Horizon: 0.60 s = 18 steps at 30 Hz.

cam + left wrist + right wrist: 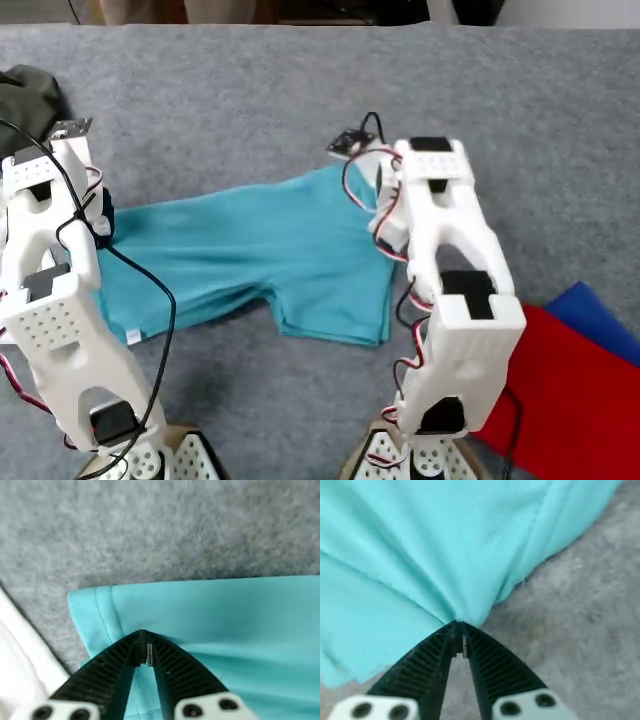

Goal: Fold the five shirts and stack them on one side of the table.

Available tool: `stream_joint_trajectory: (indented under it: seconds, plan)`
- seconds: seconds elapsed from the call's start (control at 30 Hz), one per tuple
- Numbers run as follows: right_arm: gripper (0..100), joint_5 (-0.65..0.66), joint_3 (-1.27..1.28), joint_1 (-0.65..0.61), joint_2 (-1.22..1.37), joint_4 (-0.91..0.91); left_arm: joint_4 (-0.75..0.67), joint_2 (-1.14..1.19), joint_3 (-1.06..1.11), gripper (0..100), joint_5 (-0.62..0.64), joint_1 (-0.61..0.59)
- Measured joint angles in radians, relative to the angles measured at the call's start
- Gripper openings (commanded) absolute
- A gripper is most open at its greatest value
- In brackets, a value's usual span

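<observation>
- A teal short-sleeved shirt (pixel 260 250) is spread out mostly flat in the middle of the grey felt-like table cover (pixel 250 90). It's laid crosswise between the two arms, with one sleeve stuck out toward the near edge and a few shallow wrinkles across the body.
- The left gripper (pixel 143 647) is parked at the shirt's left end, right by a stitched hem at a corner. Its black ribbed fingers (pixel 110 670) are pressed together, with a small bit of teal fabric pinched at the tips.
- The right gripper (pixel 459 630) is set at the shirt's opposite end. Its jaws are closed tight too, and the cloth is bunched into pleats fanning out from the tips, so a fold of the shirt is clamped there.
- In the high view, the white left arm (pixel 50 300) is bent over the shirt's left edge and the white right arm (pixel 455 270) over its right edge, so the grip points themselves are mostly covered by the arms.
- A flat red cloth piece (pixel 560 400) is laid at the near right corner of the table, just beside the right arm. A blue cloth piece (pixel 600 315) is touching it on its far side; which one is on top can't be told.
- A crumpled dark olive-green garment (pixel 25 95) is piled at the far left edge, well apart from the teal one.
- A loose black cable (pixel 172 305) is draped from the left arm across the shirt's near left corner.
</observation>
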Motion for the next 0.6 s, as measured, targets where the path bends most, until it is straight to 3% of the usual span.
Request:
stream_joint_trajectory:
  seconds: [0.17,0.37,0.6]
  plan:
    - [0.6,0.002,-0.06,-0.061,-0.104,0.132,0.06,-0.009,-0.034,2,-0.002,0.0]
    - [0.5,0.002,-0.101,-0.124,-0.262,0.094,0.17,-0.098,-0.037,2,-0.008,0.0]
    - [0.5,-0.038,-0.307,-0.155,-0.083,0.066,0.12,-0.377,0.29,2,-0.032,0.005]
